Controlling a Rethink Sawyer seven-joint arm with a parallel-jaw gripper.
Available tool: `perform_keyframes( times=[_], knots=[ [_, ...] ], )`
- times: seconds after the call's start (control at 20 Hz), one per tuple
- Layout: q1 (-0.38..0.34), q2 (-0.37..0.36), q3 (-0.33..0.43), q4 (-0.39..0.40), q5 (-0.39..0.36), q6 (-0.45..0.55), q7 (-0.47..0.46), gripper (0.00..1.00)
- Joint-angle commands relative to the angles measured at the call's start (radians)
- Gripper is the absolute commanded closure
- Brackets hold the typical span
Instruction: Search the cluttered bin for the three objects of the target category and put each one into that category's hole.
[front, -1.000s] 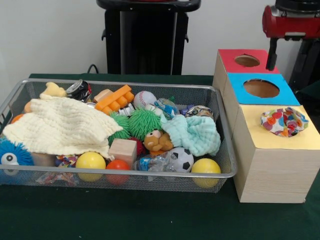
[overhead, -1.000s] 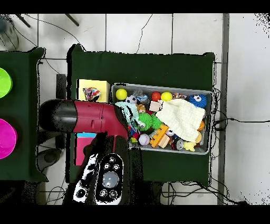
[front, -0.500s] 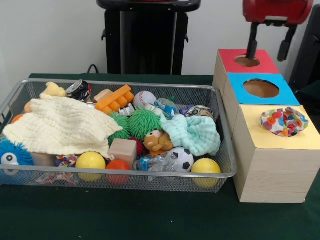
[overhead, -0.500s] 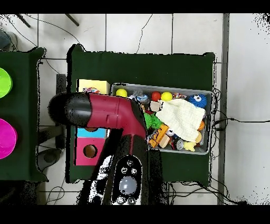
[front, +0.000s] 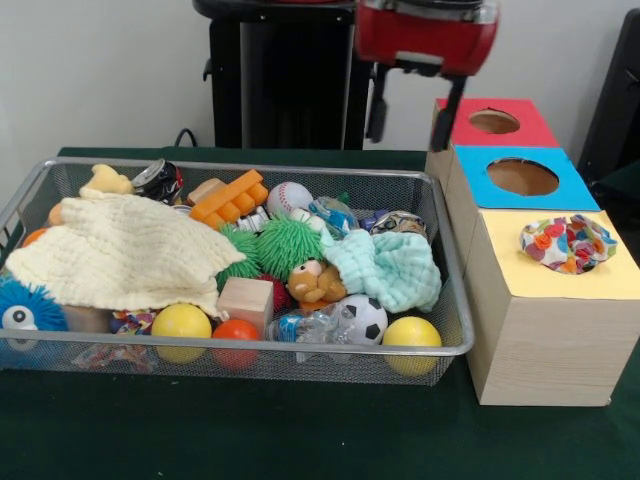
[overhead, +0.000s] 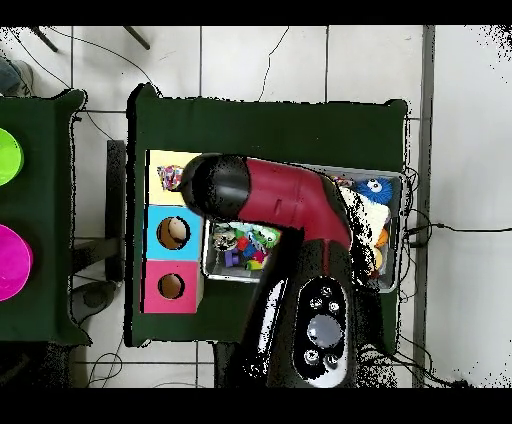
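Empty and spread open, the gripper (front: 412, 108) hangs above the far right corner of the wire-mesh bin (front: 300, 352), beside the red-topped box (front: 520, 125). One floral cloth piece (front: 568, 243) sits bunched over the hole in the yellow-topped box (front: 530, 285). In the bin, a pale-yellow waffle cloth (front: 120, 255) blankets the left side, a mint-green cloth (front: 390, 268) lies right, balls crowd the front; another floral scrap (front: 132, 321) peeks beneath the yellow cloth.

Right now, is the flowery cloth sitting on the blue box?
No, the floral cloth sits in the hole of the yellow-topped box, not the blue-topped box.
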Motion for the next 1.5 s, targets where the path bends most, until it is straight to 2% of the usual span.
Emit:
perform_keyframes(
  times=[0.05,0.5,0.65,0.8,1.1,1.5],
  knots=[
    [-0.059,0.064,0.120,0.003,-0.073,-0.013,-0.064,0.00],
    [-0.046,0.035,0.123,-0.009,-0.091,0.046,-0.021,0.00],
    [-0.084,0.072,0.139,-0.047,-0.119,0.028,-0.078,0.00],
    [-0.159,0.142,0.195,-0.113,-0.147,-0.007,-0.175,0.00],
    [-0.245,0.242,0.280,-0.267,-0.221,0.042,-0.290,0.00],
    [-0.319,0.315,0.357,-0.368,-0.319,0.079,-0.391,0.00]
  ],
)
